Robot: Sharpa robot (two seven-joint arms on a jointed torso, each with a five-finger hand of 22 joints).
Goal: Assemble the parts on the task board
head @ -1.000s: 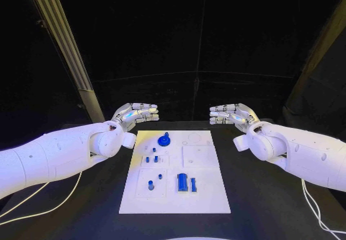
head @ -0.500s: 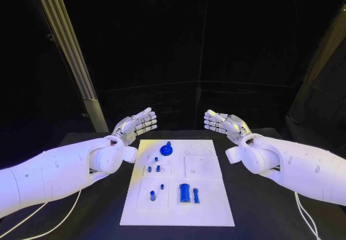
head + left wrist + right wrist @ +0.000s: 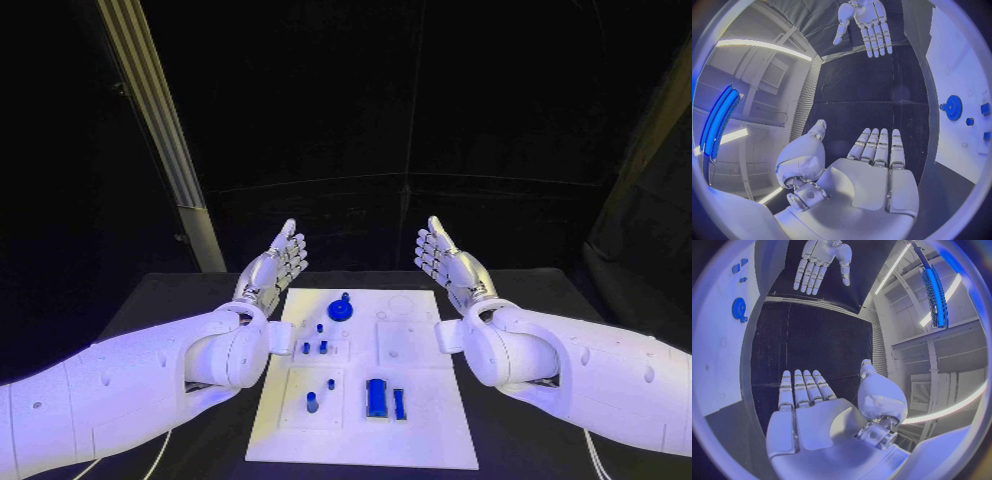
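Both hands flat and empty above the far end of the task board

The left hand (image 3: 274,268) and right hand (image 3: 447,262) are raised with fingers straight and holding nothing. The task board (image 3: 418,440) lies on the tabletop (image 3: 188,300) between the arms, with blue parts (image 3: 376,397) on it. This fits either a start or an end, so I judge no next move.

The task board (image 3: 418,420) lies in the middle of the worktop (image 3: 188,295), between the two arms. On it, the gear-shaped part (image 3: 340,308) sits at the far end; two small pegs (image 3: 313,347) stand nearer, left of centre. Nearest, a peg (image 3: 312,402) stands left of the cylinder (image 3: 376,397). The left hand (image 3: 274,266) and right hand (image 3: 447,260) hang above the board's far corners, palms facing, well apart.
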